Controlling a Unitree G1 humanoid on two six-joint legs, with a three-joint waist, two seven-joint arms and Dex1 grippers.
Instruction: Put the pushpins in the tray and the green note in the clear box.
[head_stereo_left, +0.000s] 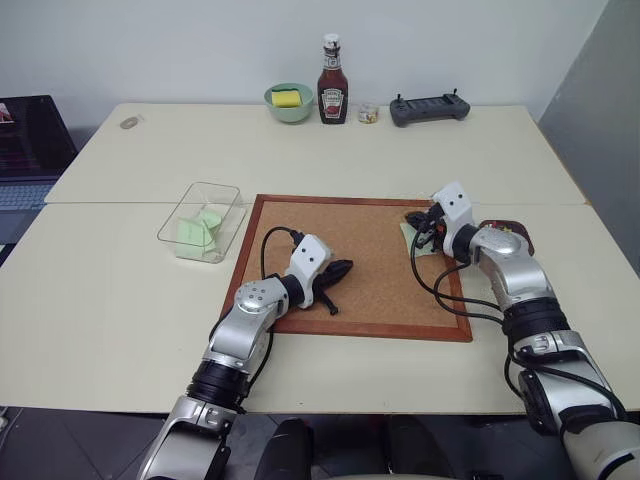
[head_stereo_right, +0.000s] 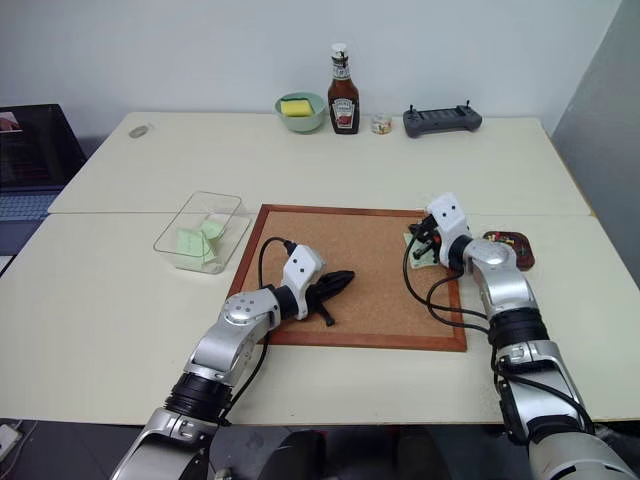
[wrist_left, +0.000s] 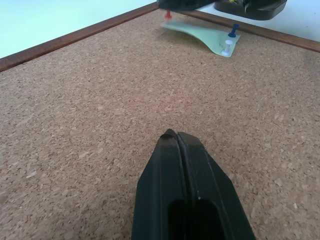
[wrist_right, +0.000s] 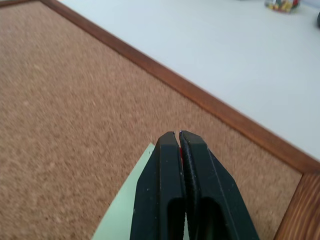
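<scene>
1. R gripper (wrist_right: 179, 137): jaws clenched, a sliver of red between the tips, prob. the red pushpin (wrist_left: 168, 15); hovers over green note (wrist_left: 200, 36) at corkboard (head_stereo_left: 370, 270) far-right corner.
2. L gripper (wrist_left: 176, 137): jaws clenched, empty, mid-board.
3. Blue pushpin (wrist_left: 233, 33) still pins note.
4. Risk: tiny pin slips before tray (head_stereo_right: 512, 246), just beside board on bench (head_stereo_left: 120, 290).
5. Clear box (head_stereo_left: 200, 222) already holds green slips.

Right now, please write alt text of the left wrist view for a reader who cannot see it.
The shut left gripper rests over a brown corkboard. Beyond it, near the board's wooden edge, a curled green note is held by blue and white pushpins.
</scene>
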